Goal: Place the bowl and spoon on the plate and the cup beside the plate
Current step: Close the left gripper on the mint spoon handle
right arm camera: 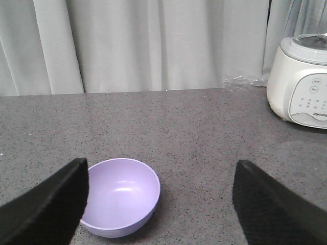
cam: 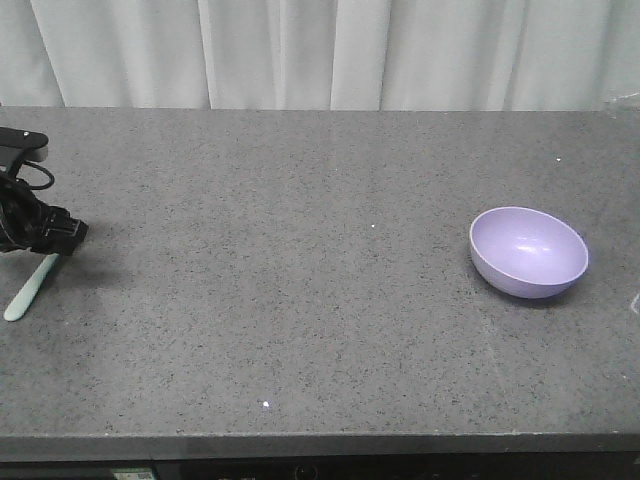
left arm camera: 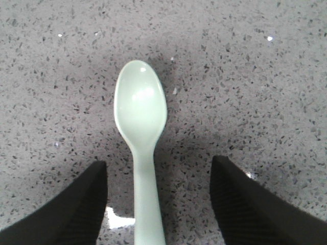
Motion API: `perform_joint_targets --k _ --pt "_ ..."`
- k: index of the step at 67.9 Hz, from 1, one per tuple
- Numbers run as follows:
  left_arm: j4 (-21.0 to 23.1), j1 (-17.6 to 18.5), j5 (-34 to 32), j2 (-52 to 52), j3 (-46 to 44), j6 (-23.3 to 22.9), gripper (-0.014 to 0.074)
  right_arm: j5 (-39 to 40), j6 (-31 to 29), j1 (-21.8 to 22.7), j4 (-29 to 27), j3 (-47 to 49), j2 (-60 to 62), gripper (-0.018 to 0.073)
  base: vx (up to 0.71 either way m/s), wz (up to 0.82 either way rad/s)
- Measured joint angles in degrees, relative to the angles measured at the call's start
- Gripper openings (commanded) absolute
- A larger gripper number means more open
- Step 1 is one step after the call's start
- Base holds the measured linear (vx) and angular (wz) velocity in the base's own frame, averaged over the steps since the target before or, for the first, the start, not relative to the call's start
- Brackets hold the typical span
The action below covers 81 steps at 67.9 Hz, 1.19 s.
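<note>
A pale mint-green spoon [left arm camera: 140, 117] lies flat on the speckled grey counter, also seen at the far left of the front view as the spoon [cam: 28, 290]. My left gripper [left arm camera: 158, 176] is open and low over it, one finger on each side of the handle, not touching it; from the front the left gripper [cam: 52, 232] covers the spoon's bowl end. The lavender bowl [cam: 528, 252] sits empty at the right. My right gripper [right arm camera: 161, 176] is open, in front of and above the bowl [right arm camera: 119, 196], which shows beside its left finger. Plate and cup are out of view.
A white rice cooker [right arm camera: 300, 81] stands on the counter at the far right by crinkled clear plastic [right arm camera: 245, 79]. A pale curtain [cam: 320, 50] hangs behind the counter. The counter's front edge [cam: 320, 438] runs along the bottom of the front view.
</note>
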<state>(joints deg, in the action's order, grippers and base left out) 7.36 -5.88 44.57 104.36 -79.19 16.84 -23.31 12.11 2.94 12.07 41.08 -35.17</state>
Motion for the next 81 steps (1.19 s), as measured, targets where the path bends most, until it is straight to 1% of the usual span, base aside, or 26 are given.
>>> perform_joint_targets --k 7,15,42,49,54,59,72,81 --pt "-1.79 0.00 4.09 1.61 -2.66 -1.13 0.0433 0.00 0.00 0.00 0.00 0.00 0.00 0.0569 0.00 0.00" --pt "-2.92 0.00 6.79 2.74 -4.30 -1.33 0.0433 0.00 -0.03 0.00 0.00 0.00 0.00 0.0569 0.00 0.00" --pt "-2.89 0.00 9.05 6.06 -4.68 -3.21 0.0433 0.00 -0.07 0.00 0.00 0.00 0.00 0.0569 0.00 0.00" --pt "-2.89 0.00 9.04 6.42 -5.08 -3.26 0.0412 0.00 -0.07 0.00 0.00 0.00 0.00 0.0569 0.00 0.00" --pt "-2.83 0.00 8.98 6.42 -5.08 -3.49 0.0370 -0.01 -0.07 0.00 0.00 0.00 0.00 0.0569 0.00 0.00" --pt "-2.77 0.00 8.92 6.42 -5.08 -3.95 0.0296 -0.06 -0.07 0.00 0.00 0.00 0.00 0.0569 0.00 0.00" --pt "-3.21 0.00 8.80 6.42 -5.08 -4.33 -0.0010 -0.06 -0.07 0.00 0.00 0.00 0.00 0.0569 0.00 0.00" --pt "-3.94 0.00 8.76 6.42 -5.08 -4.33 -0.0009 -0.06 -0.07 0.00 0.00 0.00 0.00 0.0569 0.00 0.00"
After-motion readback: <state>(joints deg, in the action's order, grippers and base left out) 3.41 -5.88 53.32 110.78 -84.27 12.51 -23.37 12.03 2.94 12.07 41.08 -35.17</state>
